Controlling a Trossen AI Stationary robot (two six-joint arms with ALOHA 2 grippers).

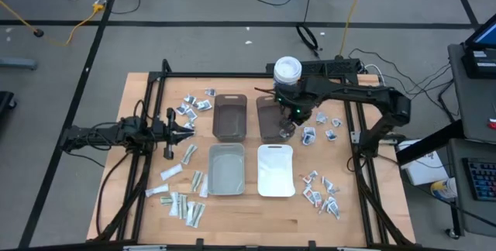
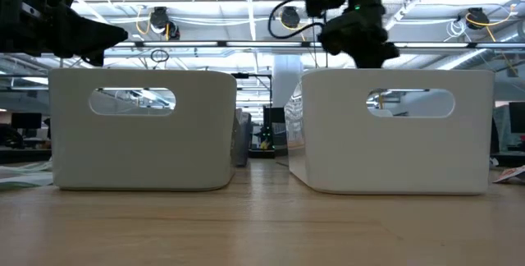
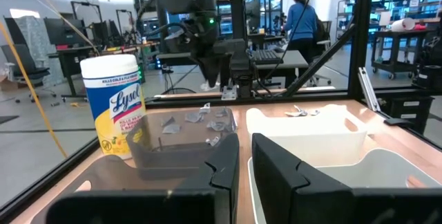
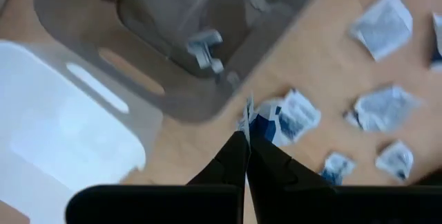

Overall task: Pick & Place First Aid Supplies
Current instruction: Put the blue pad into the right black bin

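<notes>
One small packet (image 4: pixel 247 113) is pinched in the right gripper (image 4: pixel 246 135) above the right brown bin's (image 1: pixel 271 119) near right corner. Left gripper (image 1: pixel 183 130), nearly closed and empty, waits left of the bins.

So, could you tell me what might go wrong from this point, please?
The right gripper pinches a small packet only by its edge, so it could slip out before reaching the brown bin. It hangs over the bin's near wall rather than the middle, so a release now might drop the packet outside, among the loose packets on the table. The Lysol tub stands right beside that arm and could be knocked.
</notes>
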